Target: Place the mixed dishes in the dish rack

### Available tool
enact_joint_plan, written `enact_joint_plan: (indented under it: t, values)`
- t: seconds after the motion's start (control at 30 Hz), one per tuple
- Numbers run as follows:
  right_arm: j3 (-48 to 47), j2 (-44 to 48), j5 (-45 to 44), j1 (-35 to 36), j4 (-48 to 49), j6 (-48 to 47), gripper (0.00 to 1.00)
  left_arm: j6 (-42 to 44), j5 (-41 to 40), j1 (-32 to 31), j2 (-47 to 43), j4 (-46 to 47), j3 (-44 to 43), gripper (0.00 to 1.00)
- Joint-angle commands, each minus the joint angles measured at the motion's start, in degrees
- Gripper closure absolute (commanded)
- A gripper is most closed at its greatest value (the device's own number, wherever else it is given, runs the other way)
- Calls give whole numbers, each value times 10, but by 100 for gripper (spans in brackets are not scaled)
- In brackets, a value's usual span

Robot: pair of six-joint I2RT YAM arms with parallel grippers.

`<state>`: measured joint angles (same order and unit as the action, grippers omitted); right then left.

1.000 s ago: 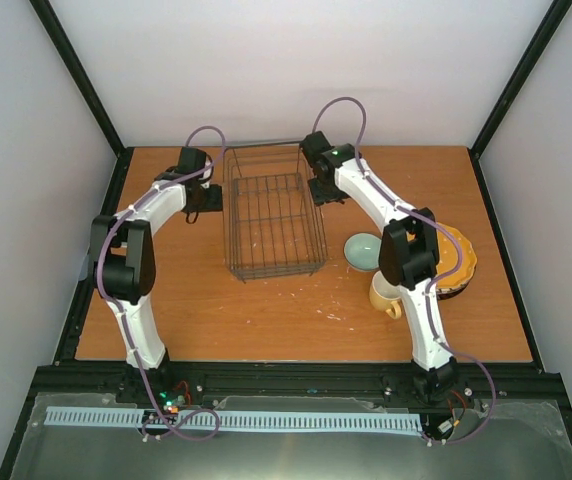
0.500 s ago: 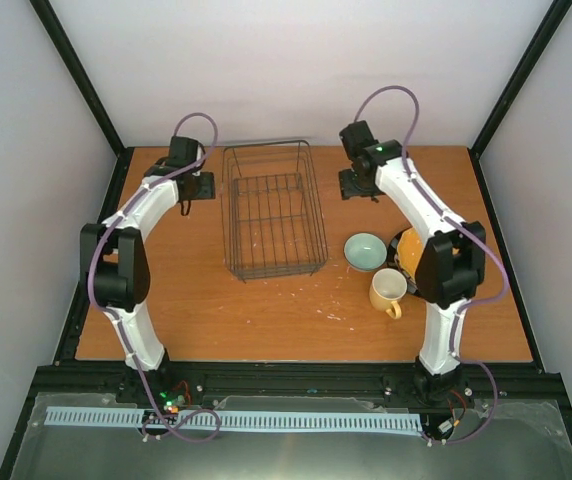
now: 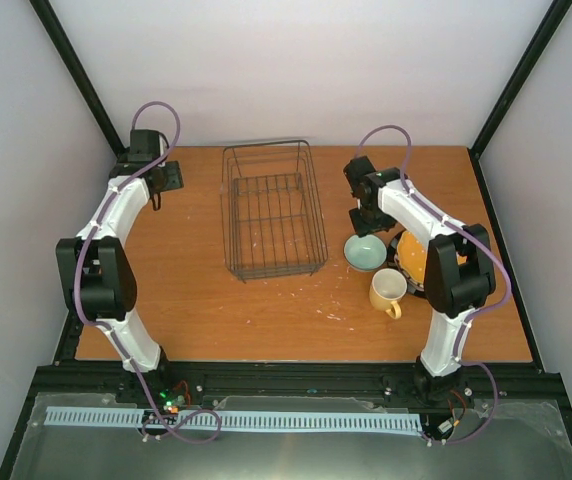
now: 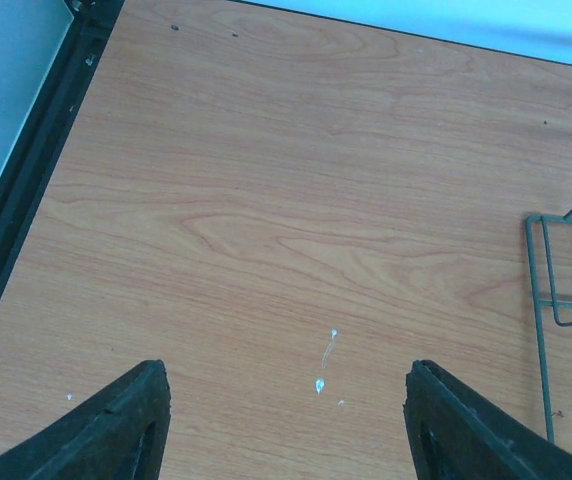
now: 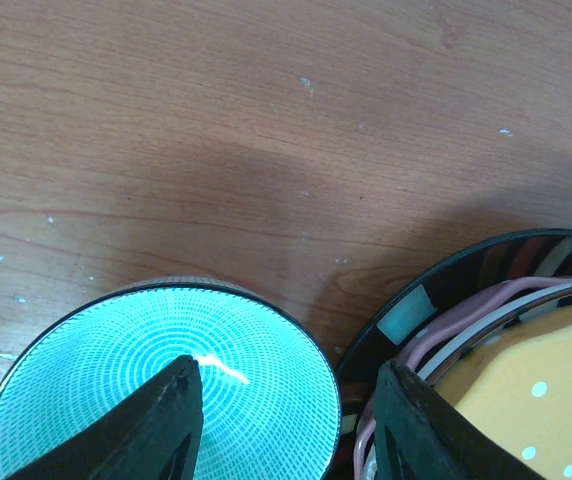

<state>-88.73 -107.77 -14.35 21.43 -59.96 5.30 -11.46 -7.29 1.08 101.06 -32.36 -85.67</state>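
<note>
nearest to the arm bases, on the wooden surface, stands the cream-yellow mug, upright, its handle turned toward the near edge. just behind it sits the small bowl, pale blue-green, with a dark rim and a fine net of white lines inside that circles toward the centre. the stack of plates lies beside the bowl on its right, very close to it, and the right arm partly hides it from above. the right wrist view shows the orange-yellow dotted plate on top, a pink rim and pale rims under it, and a dark rim with pale blocks outermost.

the right pincer hangs over the place where bowl and stack meet, one finger above the bowl's inside and the other above the edge of the plates. its jaws are moderately apart and grip nothing.

further back, in the middle of the surface, stands the dish rack, a long basket of thin dark wire with upright dividers. no dish is in it. it is close to the bowl on its right.

farthest, near the back left corner, the left pincer is over bare wood. its jaws are wide and hold nothing, and one corner of the rack shows at the right edge of its view.
</note>
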Motion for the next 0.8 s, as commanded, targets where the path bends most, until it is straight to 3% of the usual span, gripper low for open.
enact_joint_plan:
  t: [0.0, 0.6, 0.77]
  values:
    - [15, 2, 1, -9, 18, -17, 53, 16, 5, 3, -15, 13, -2, 35]
    - [30, -66, 104, -54, 54, -33, 55, 21, 9, 16, -15, 28, 14, 38]
    - [26, -85, 123, -53, 52, -38, 65, 27, 11, 16, -6, 28, 9, 38]
